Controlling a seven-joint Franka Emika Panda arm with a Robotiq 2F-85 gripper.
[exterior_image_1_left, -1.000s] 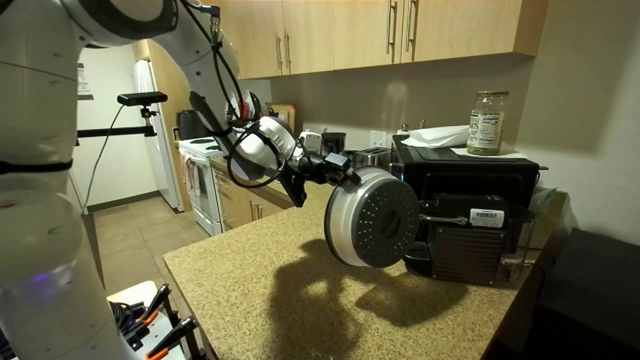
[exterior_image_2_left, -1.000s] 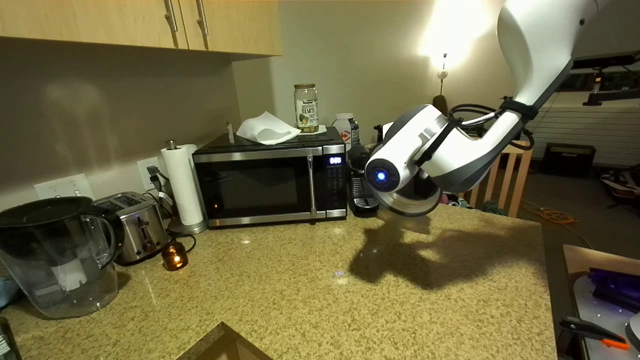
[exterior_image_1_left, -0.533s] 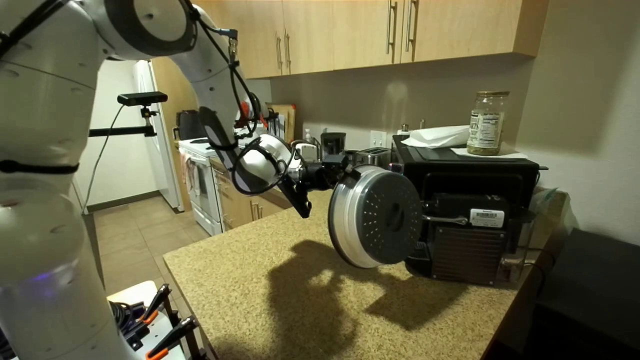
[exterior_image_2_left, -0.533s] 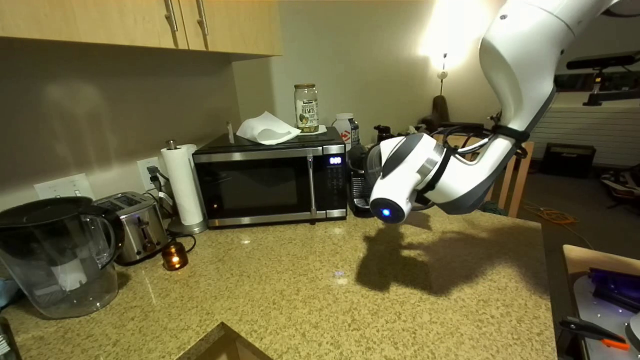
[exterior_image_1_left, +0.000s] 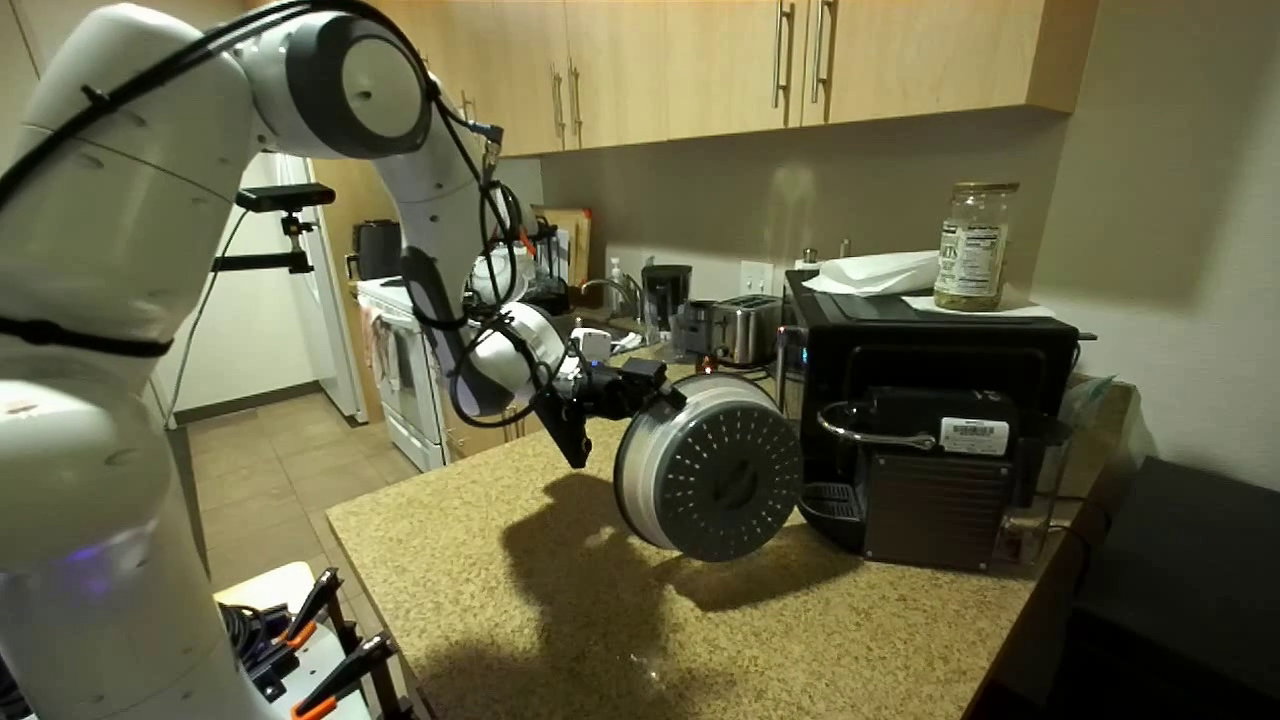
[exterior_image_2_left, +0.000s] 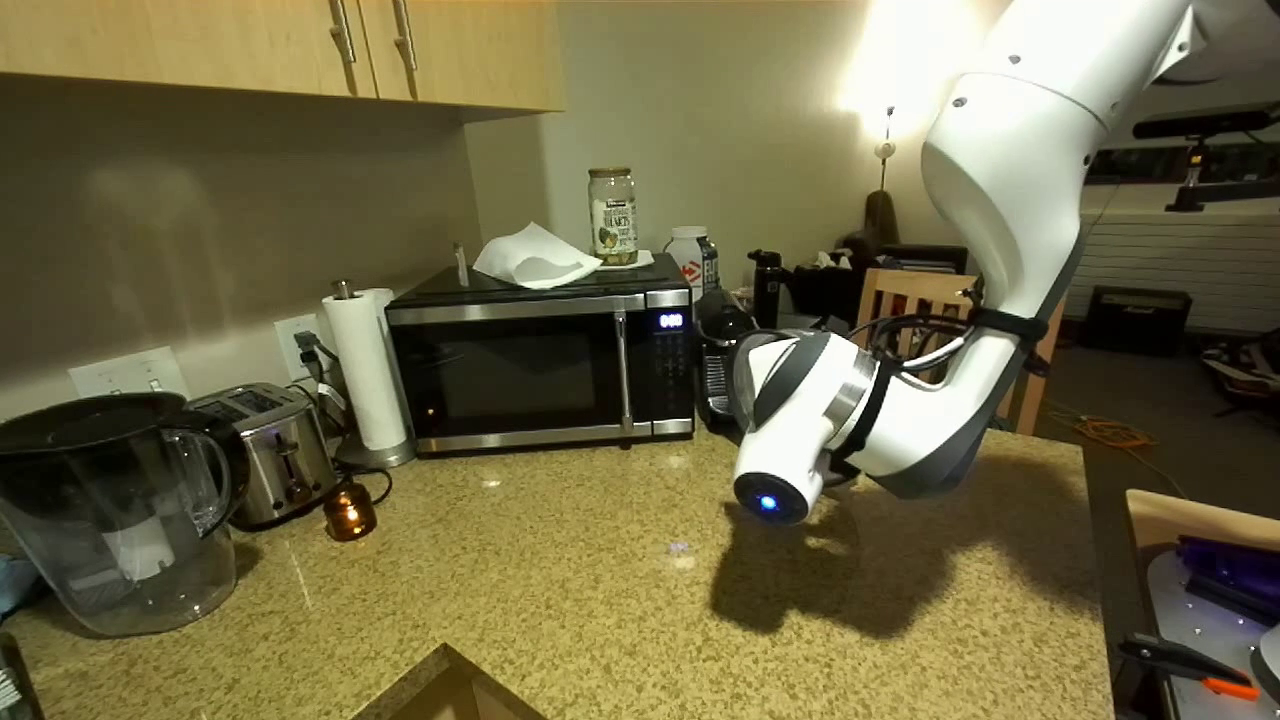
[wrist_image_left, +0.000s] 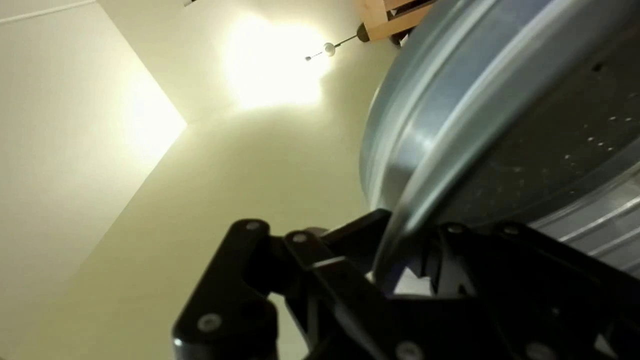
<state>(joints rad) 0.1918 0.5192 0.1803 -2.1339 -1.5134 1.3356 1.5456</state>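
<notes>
The pincer (wrist_image_left: 402, 245) pinches the rim of the colander (exterior_image_1_left: 728, 482), which hangs tilted above the worktop (exterior_image_1_left: 450, 545), near the coffee machine (exterior_image_1_left: 935, 505). Gripped at one side only, it could twist loose under its own weight, or knock the coffee machine if swung.

a home kitchen: wall cabinets (exterior_image_1_left: 680, 70) hang above a counter (exterior_image_2_left: 560, 580) with a microwave (exterior_image_2_left: 520, 375), coffee machine (exterior_image_1_left: 935, 500), toaster (exterior_image_2_left: 285, 450), paper towels (exterior_image_2_left: 365, 375) and water pitcher (exterior_image_2_left: 90, 540); in an exterior view a white stove (exterior_image_1_left: 408, 350) stands at the far left, near a fridge (exterior_image_1_left: 330, 320).
</notes>
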